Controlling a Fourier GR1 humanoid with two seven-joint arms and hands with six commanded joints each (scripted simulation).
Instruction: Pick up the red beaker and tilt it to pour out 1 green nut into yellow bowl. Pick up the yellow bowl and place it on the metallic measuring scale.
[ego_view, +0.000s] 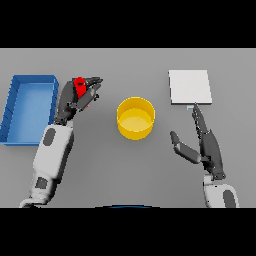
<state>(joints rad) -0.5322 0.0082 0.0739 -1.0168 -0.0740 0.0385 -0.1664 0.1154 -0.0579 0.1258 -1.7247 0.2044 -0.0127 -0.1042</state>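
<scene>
Red beaker (79, 87) sits left of the yellow bowl (135, 118), which stands upright; pale square scale (189, 87) lies right of it

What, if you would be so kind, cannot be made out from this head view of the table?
- Red beaker: mostly covered by the left hand curled round it; its contents and any green nut are hidden.
- Measuring scale: its display is too small to read; the open right hand points toward it.
</scene>
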